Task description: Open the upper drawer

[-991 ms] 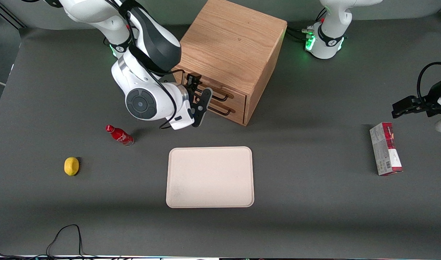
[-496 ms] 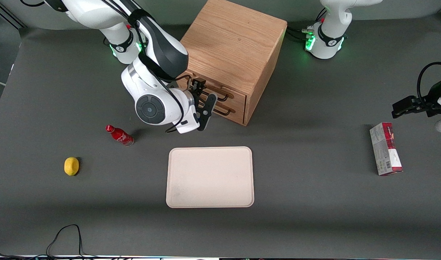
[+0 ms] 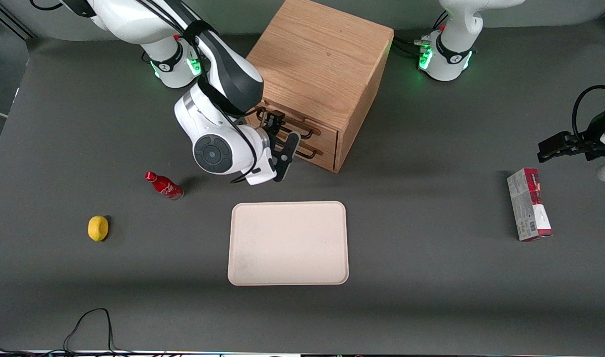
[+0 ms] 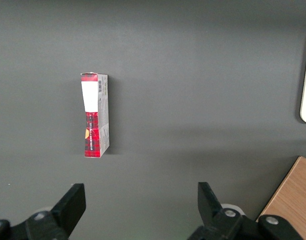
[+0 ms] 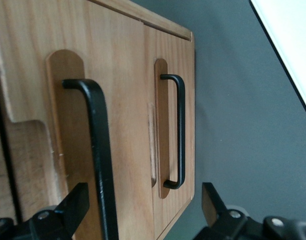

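Note:
The boxy oak cabinet (image 3: 322,54) stands at the back of the table, both drawers closed. The upper drawer (image 3: 326,132) has a thin black wire handle (image 3: 302,133) across its front; in the right wrist view that handle (image 5: 101,150) runs close and thick over the upper drawer front (image 5: 125,100). The lower drawer's handle (image 5: 178,131) lies nearer the grey table. My right gripper (image 3: 282,137) hovers right in front of the drawer fronts, open. In the wrist view the gripper (image 5: 144,212) has the upper handle's bar between its fingers, close to one fingertip (image 5: 77,202), not touching.
A cream tray (image 3: 287,243) lies nearer the front camera than the cabinet. A red bottle (image 3: 163,185) and a yellow lemon (image 3: 98,228) lie toward the working arm's end. A red-and-grey box (image 3: 528,204), also the box (image 4: 95,117), lies toward the parked arm's end.
The right arm has lowered the open gripper in front of the drawer fronts and along the upper handle. The drawers have not moved.

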Action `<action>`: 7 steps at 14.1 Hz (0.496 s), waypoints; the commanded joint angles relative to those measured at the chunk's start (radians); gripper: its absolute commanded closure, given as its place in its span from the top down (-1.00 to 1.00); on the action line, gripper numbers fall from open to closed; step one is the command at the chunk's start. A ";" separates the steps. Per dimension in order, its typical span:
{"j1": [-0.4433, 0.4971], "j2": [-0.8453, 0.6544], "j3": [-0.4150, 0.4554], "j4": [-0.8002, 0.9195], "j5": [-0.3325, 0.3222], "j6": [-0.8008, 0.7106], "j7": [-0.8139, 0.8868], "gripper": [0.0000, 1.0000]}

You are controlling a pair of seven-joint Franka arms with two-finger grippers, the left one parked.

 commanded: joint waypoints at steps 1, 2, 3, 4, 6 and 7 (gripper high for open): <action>0.028 0.007 -0.011 -0.006 -0.011 0.019 -0.020 1.00; 0.031 0.007 -0.011 -0.008 -0.011 0.023 -0.020 1.00; 0.031 0.007 -0.011 -0.020 -0.011 0.028 -0.020 1.00; 0.031 0.007 -0.011 -0.026 -0.011 0.040 -0.020 1.00; 0.031 0.007 -0.011 -0.040 -0.015 0.051 -0.020 1.00; 0.031 0.007 -0.011 -0.041 -0.017 0.057 -0.020 1.00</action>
